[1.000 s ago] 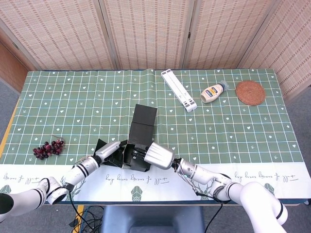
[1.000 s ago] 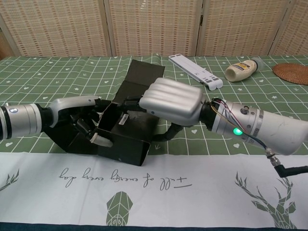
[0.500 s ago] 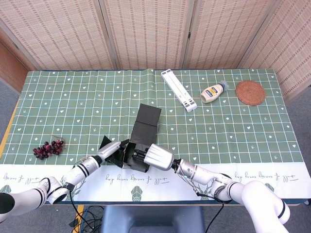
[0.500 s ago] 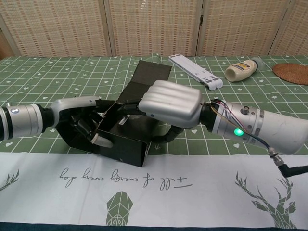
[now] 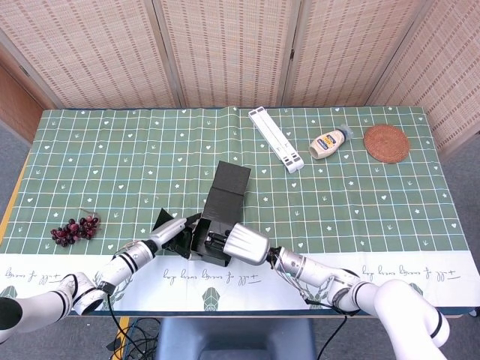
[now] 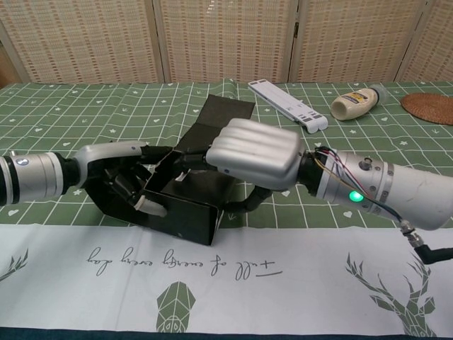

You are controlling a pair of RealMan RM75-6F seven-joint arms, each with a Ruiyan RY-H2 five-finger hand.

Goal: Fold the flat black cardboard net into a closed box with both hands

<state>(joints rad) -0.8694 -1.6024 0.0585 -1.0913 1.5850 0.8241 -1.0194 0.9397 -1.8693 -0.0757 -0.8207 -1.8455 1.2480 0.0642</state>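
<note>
Partly folded black cardboard box net [image 5: 214, 229] [image 6: 185, 202] near the front edge of the table [image 5: 360, 202], which is covered by a green grid-patterned cloth with a white printed border; the raised walls form an open tray, and a long flat black flap [image 5: 231, 180] [image 6: 223, 117] extends from it away from the robot, lying on the cloth. The left hand [image 5: 174, 232] [image 6: 124, 173], silver and black, grips the left wall of the tray, with its fingers [image 6: 150, 206] curled down over the near outer face. The right hand [image 5: 244, 242] [image 6: 255, 152], silver-backed, lies over the right side of the tray with its fingers bent down into it and its thumb under the right wall, so that it holds that side; the exact finger contact inside is hidden. A green light shows on the right wrist in the chest view. Further items on the table: a bunch of dark red grapes [image 5: 73, 229] at the far left, a white elongated folding stand [image 5: 276, 139] [image 6: 287, 104], a squeeze bottle of pale sauce lying on its side [image 5: 330, 142] [image 6: 357, 103], and a round brown woven coaster [image 5: 387, 143] [image 6: 430, 108] at the far right. A woven folding screen [image 5: 225, 52] stands behind the table
</note>
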